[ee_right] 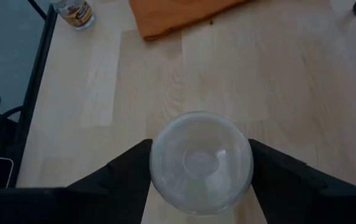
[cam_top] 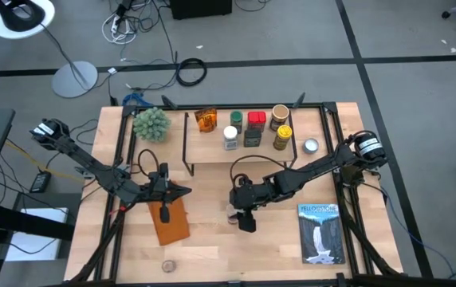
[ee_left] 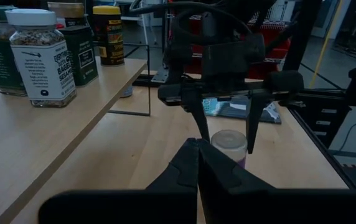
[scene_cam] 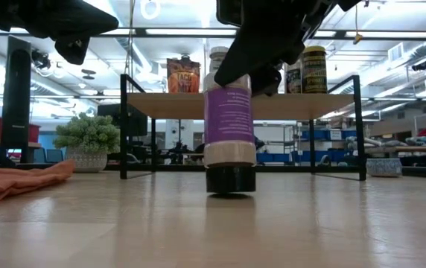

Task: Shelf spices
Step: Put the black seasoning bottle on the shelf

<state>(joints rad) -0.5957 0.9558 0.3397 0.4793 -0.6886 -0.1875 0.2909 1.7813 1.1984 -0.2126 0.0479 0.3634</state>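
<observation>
The purple-labelled spice jar [scene_cam: 229, 126] stands upside down on the table [scene_cam: 332, 223], on its black lid, in front of the shelf [scene_cam: 243, 106]. The right end effector [ee_right: 201, 163] straddles it from above, its fingers closed on either side of the jar near its clear base, gripping it.

My worry is that the jar is tall on a narrow lid, so an off-centre grip could nudge it over and send it rolling. A smooth, rounded body could also slip in a shallow grip. It would go onto the shelf inverted unless it is turned.

The left end effector [ee_left: 198, 163], fingers together and empty, hovers over the orange cloth [cam_top: 170, 221], left of the jar.
</observation>
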